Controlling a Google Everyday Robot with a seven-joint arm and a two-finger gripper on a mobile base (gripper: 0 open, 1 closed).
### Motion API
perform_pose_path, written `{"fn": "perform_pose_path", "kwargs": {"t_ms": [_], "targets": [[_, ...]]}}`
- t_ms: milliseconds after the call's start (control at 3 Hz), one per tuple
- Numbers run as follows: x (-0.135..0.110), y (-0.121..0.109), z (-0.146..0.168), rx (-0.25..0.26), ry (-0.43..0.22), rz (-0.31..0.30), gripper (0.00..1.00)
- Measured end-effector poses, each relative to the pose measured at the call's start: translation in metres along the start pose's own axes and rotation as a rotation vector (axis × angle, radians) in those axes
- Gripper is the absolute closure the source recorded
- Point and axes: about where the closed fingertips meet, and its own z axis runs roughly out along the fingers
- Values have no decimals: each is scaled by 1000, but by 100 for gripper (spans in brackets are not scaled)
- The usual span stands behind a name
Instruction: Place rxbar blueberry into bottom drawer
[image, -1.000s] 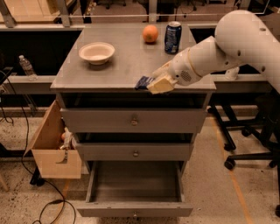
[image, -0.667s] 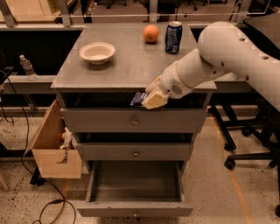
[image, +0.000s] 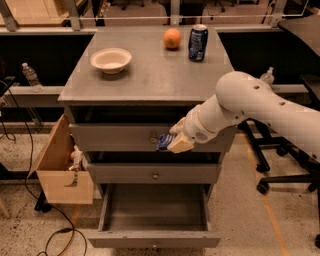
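My gripper (image: 172, 142) is at the end of the white arm, in front of the top drawer's face, above the open bottom drawer. It is shut on the rxbar blueberry (image: 163, 142), a small dark-blue wrapper that sticks out to the left of the fingers. The bottom drawer (image: 154, 239) is pulled out toward the camera, and its grey inside shows nothing in it. The bar hangs well above the drawer's inside, over its back half.
On the cabinet top (image: 150, 75) stand a white bowl (image: 111, 59), an orange (image: 172, 38) and a blue soda can (image: 198, 43). A tan wooden box (image: 62, 170) hangs at the cabinet's left. Office chair bases (image: 280, 175) stand at the right.
The gripper has come down with the bar from the cabinet top's front edge to the face of the top drawer, and has moved a little toward the cabinet's middle.
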Motion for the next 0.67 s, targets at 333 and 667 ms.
{"fn": "perform_pose_path", "kwargs": {"t_ms": [333, 667], "targets": [[0, 0, 0, -1, 0, 0, 100], [6, 17, 34, -59, 26, -77, 100]]}}
